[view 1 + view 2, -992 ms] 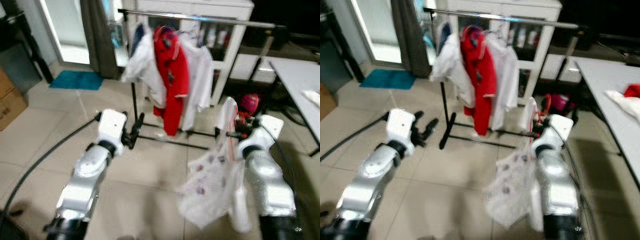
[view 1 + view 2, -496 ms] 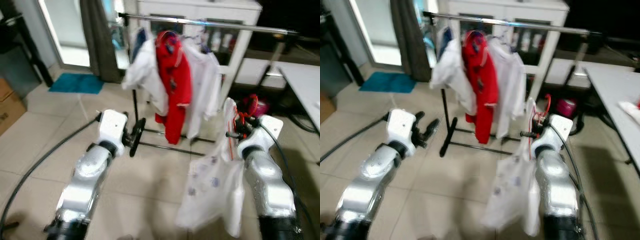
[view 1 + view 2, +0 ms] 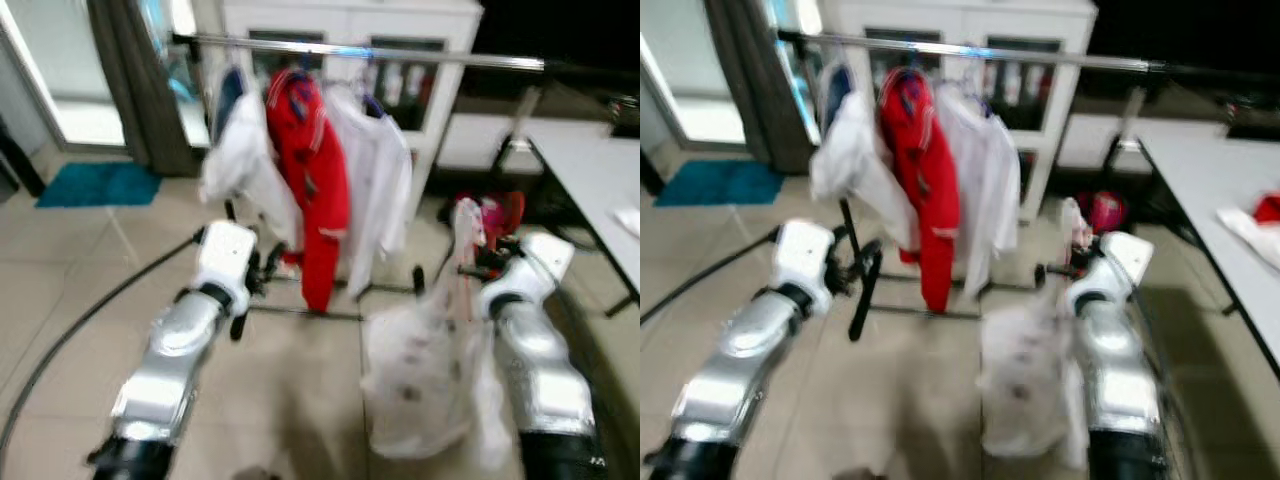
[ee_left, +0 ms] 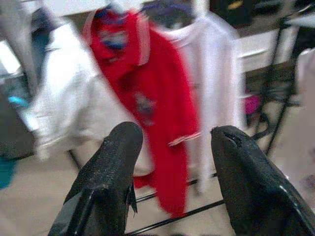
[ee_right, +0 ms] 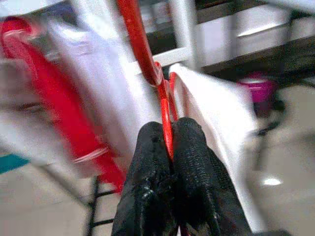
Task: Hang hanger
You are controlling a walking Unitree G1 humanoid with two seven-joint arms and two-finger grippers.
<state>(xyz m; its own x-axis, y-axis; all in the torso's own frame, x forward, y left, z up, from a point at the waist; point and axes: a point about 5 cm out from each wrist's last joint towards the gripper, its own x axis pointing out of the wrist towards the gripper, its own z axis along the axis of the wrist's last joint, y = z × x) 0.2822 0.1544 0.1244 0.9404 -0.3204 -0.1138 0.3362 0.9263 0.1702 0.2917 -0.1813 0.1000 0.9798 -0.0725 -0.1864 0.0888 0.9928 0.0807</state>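
My right gripper is shut on the neck of a red hanger, which carries a white patterned garment hanging down beside my right arm. Ahead stands a clothes rack with a silver rail. On the rail hang a red shirt, a white shirt to its left and another white shirt to its right. The rail's right half is bare. My left gripper is open and holds nothing, pointing at the red shirt from below the rail.
A white cabinet stands behind the rack. A white table runs along the right. A pink and red object lies on the floor by the rack's right foot. A teal mat, a grey curtain and a black cable are on the left.
The whole picture has shifted as I move; the rack now looks closer and further left. The right gripper still holds the hanger, and the garment has swung.
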